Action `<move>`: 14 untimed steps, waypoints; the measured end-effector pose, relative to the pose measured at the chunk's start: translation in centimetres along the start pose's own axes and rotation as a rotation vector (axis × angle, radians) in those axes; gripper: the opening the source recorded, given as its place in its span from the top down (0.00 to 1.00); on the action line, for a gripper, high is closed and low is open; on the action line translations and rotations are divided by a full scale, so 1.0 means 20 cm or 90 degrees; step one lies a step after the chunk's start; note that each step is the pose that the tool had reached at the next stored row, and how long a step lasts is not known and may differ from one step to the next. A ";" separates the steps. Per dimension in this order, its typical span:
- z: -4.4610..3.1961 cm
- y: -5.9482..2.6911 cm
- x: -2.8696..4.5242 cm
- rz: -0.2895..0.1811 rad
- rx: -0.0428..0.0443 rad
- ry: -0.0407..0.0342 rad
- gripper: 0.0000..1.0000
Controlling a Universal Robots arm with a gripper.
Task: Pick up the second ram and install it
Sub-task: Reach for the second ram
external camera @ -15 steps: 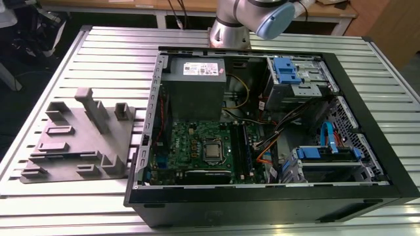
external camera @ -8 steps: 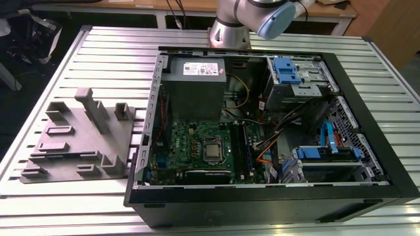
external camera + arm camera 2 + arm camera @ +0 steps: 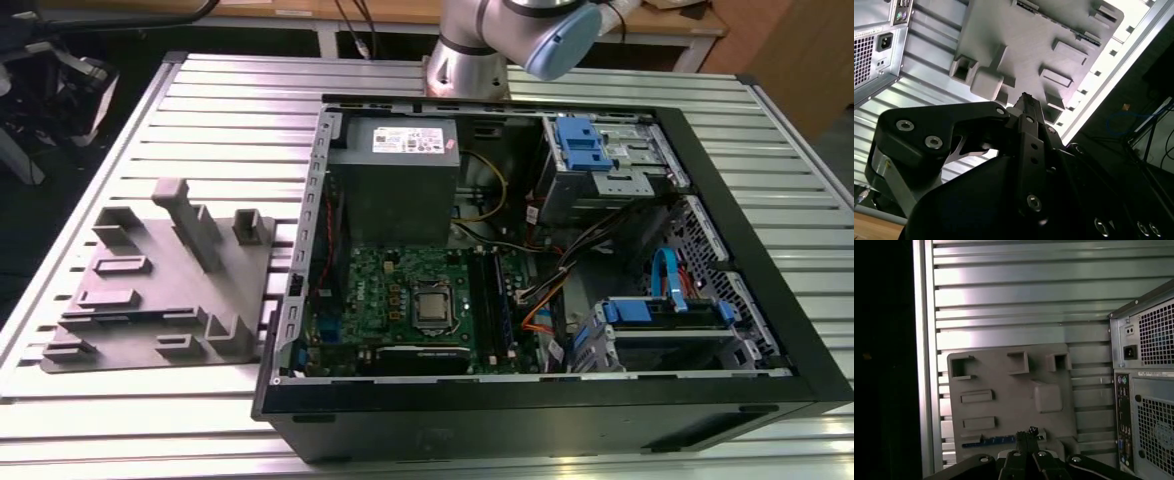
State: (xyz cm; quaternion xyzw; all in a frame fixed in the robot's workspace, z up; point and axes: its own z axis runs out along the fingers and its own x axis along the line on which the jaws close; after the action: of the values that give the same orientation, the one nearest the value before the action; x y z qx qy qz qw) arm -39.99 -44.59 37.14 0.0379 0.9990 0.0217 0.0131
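Note:
In the first wrist view the second ram, a narrow bluish stick, lies along a slot of the grey holder block. My gripper hangs above the holder with its fingers pressed together and nothing between them, its tips still high above the block. In the second wrist view the gripper points at the holder block. In the exterior view the holder block lies to the left of the open computer case. The long black memory slots sit beside the processor socket.
The ribbed metal table carries the case and holder. The arm's base stands behind the case. Inside the case are a grey power supply, blue drive brackets and loose cables. The case's rear panel is close to the holder.

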 end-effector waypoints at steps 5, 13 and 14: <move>0.022 -0.042 0.012 0.000 0.0000 0.0000 0.93; 0.058 -0.101 0.031 0.000 0.0000 0.0001 0.93; 0.064 -0.109 0.035 0.000 0.0000 0.0001 0.93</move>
State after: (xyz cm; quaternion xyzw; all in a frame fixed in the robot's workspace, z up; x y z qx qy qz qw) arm -40.82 -46.66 35.75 0.0379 0.9990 0.0218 0.0131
